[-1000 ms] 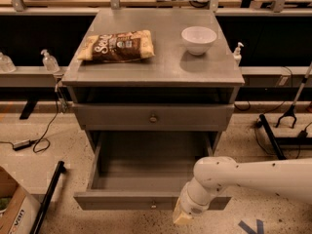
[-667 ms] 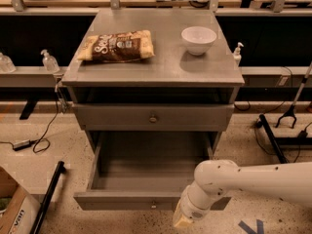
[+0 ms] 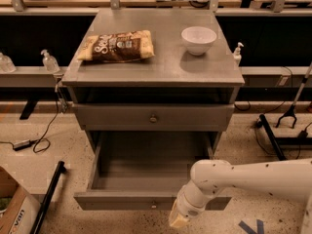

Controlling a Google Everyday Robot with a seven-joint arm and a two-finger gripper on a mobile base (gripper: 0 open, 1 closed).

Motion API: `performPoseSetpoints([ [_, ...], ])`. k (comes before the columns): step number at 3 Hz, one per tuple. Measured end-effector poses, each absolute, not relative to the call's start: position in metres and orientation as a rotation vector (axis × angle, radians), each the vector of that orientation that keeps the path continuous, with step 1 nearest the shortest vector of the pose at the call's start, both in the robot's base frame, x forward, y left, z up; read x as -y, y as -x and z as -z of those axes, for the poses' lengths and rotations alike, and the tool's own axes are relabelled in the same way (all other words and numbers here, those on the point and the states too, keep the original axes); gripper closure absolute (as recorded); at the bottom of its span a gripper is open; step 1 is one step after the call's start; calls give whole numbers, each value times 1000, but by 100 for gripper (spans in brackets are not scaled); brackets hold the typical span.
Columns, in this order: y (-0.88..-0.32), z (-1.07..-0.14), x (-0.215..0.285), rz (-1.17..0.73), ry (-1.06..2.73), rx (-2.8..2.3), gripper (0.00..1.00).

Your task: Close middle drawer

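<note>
We look down on one grey cabinet (image 3: 161,69) standing on a speckled floor. On its flat top lie two things: one brown and cream snack bag (image 3: 117,46) at the left and one white bowl (image 3: 199,39) at the right, well apart from each other.

Two drawers show on the cabinet's front. The upper drawer (image 3: 195,118) is shut and carries one small round knob (image 3: 153,118) at its centre. Below it, the middle drawer (image 3: 112,201) is pulled far out toward us, so that we see down into its deep grey box. Its low front panel has one small knob of its own (image 3: 154,204).

One white robot arm (image 3: 253,174) reaches in from the right edge. Its gripper (image 3: 178,221), a pale yellowish tip pointing down, sits at the bottom of the view, just in front of the middle drawer's front panel and a little right of that panel's knob. We cannot tell whether it is released or clenched, nor whether it touches the panel. It holds nothing that we can see.

Three pump bottles stand on ledges behind the cabinet, two to the left (image 3: 48,61) and one to the right (image 3: 237,53). One cardboard box (image 3: 14,213) sits in the lower left corner.
</note>
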State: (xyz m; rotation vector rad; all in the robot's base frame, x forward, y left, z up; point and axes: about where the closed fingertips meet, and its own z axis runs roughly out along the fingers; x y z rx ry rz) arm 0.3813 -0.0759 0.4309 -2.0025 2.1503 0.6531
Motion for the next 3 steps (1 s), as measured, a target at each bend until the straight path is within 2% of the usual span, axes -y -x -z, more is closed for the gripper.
performPoseSetpoints([
  [3, -415, -391, 80, -760, 1977, -2152, 100],
])
